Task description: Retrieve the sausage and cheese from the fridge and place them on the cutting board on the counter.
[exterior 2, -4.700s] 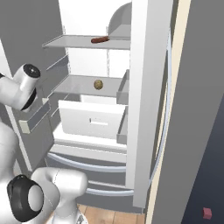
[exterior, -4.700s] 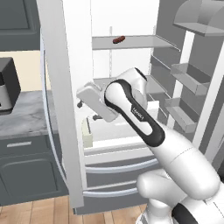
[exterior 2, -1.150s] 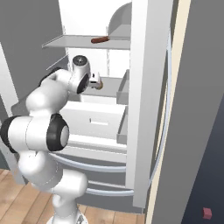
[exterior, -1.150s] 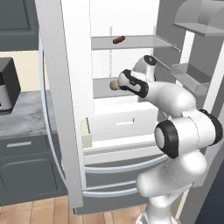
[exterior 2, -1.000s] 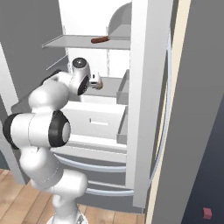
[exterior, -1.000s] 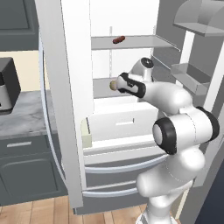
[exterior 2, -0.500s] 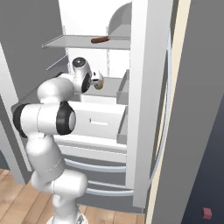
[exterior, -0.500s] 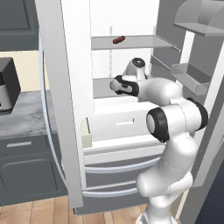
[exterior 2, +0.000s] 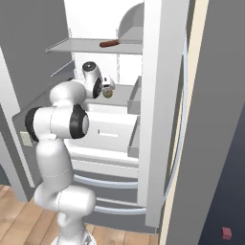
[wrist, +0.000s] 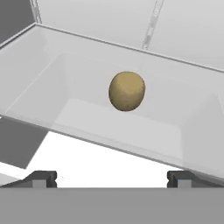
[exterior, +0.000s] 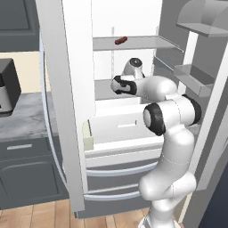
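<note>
The fridge [exterior: 58, 89] stands open, showing its white inside. The sausage [exterior: 120, 40], a small reddish-brown piece, lies on the top shelf and shows again as the sausage [exterior 2: 109, 43]. The cheese [wrist: 127, 91], a pale yellow-tan lump, sits on the clear middle shelf, a short way ahead of my open gripper [wrist: 111, 177] and centred between its fingertips. My gripper [exterior 2: 105, 90] is just short of the cheese [exterior 2: 109, 94], apart from it. In the left base view my gripper [exterior: 116, 84] reaches in over that shelf. The cutting board is out of view.
A white drawer [exterior: 120, 127] stands pulled out below the middle shelf. Grey door bins [exterior: 193, 78] hang on the right door. The left door [exterior: 67, 133] stands between the fridge and the marble counter [exterior: 26, 120], which carries a dark appliance [exterior: 6, 87].
The arm has stretched from a folded pose outside the fridge into the middle shelf. Over the last second the hand has crept closer to the cheese with its jaws wide.
</note>
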